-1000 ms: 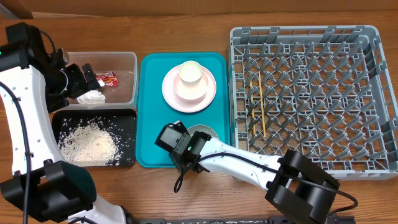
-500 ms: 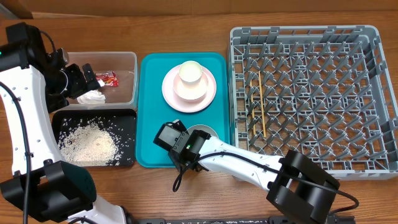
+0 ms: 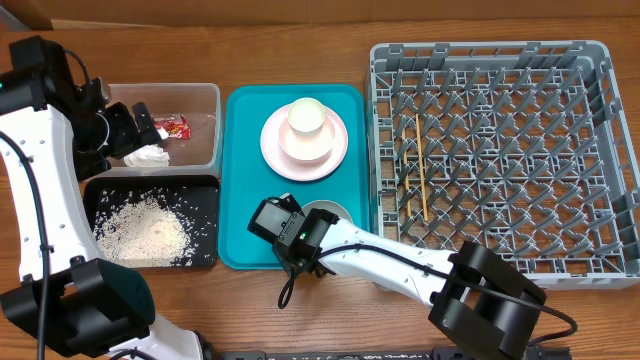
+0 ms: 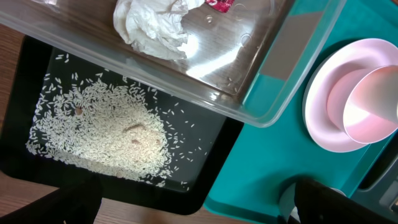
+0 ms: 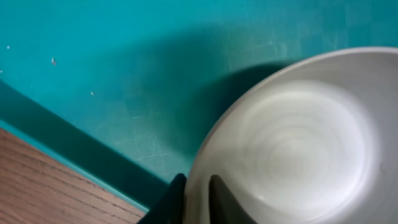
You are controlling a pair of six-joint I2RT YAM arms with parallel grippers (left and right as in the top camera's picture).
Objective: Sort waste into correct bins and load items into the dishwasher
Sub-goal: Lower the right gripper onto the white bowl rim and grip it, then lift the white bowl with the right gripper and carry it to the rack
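Observation:
My right gripper [image 3: 300, 243] is at the front of the teal tray [image 3: 245, 170], shut on the near rim of a white bowl [image 3: 326, 213]. In the right wrist view its fingers [image 5: 176, 198] straddle the rim of that bowl [image 5: 298, 137]. My left gripper [image 3: 125, 130] hangs open and empty over the clear tub [image 3: 205, 95], which holds the napkin [image 3: 148, 156] and the red wrapper [image 3: 176, 127]. Rice [image 3: 145, 228] lies in the black tray [image 3: 205, 190]. A pink plate [image 3: 275, 150] carries another white bowl [image 3: 308, 120]. The chopsticks [image 3: 420, 165] lie in the grey rack [image 3: 500, 260].
The left wrist view shows the napkin [image 4: 152, 25], the rice [image 4: 106, 134], the tub's wall [image 4: 186, 87] and the plate [image 4: 317, 118]. The rack's tall wall [image 3: 375, 150] stands directly right of the teal tray. Bare wood runs along the front edge.

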